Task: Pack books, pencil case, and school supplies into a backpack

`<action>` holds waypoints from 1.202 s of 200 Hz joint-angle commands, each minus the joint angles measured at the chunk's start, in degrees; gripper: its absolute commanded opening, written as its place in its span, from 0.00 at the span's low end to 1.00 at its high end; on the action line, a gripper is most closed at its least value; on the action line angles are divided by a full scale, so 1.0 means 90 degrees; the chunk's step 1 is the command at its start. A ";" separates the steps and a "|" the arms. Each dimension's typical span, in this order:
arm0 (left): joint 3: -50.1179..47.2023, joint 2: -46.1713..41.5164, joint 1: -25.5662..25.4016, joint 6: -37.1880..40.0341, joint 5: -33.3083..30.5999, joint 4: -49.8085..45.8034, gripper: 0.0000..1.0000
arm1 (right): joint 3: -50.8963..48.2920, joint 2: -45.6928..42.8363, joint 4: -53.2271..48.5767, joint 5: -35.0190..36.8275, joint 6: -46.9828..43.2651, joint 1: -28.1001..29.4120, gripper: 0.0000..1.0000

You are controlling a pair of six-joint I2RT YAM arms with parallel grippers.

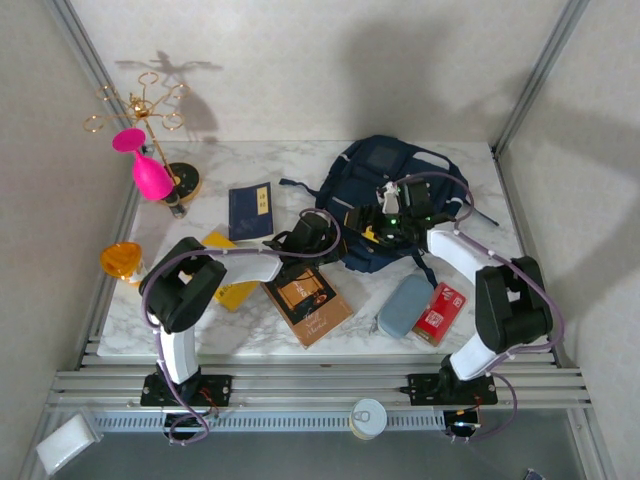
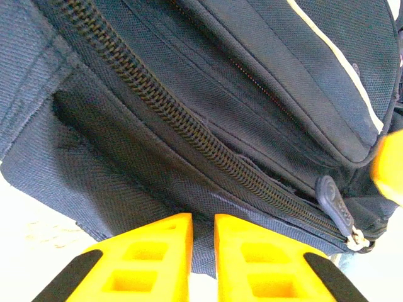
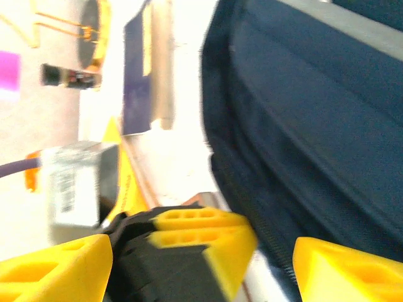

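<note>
The navy backpack lies at the back right of the table. My left gripper is at its near left edge, its fingers nearly together with nothing pinched between them, just below the closed zipper and its pull. My right gripper hovers open beside it, its fingers straddling the left gripper's tips next to the backpack. The navy book, brown book, yellow book, grey-blue pencil case and red supplies pack lie on the table.
A gold stand with a pink glass stands at the back left, and an orange cup sits at the left edge. Side walls close in the marble table. A round tin rests on the front rail.
</note>
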 commanded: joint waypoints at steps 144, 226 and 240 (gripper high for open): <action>-0.0993 -0.1236 0.0101 -0.0167 -0.0287 0.0119 0.22 | 0.0914 0.0840 -0.1153 0.0998 -0.0846 -0.0120 0.78; -0.1072 -0.1381 0.0140 -0.0006 -0.0535 -0.0135 0.26 | 0.1226 0.0768 -0.1703 0.0231 -0.1623 0.0494 0.78; -0.1120 -0.1443 0.0165 0.0026 -0.0564 -0.0179 0.26 | 0.0953 0.0583 -0.1866 0.0148 -0.1678 0.0595 0.78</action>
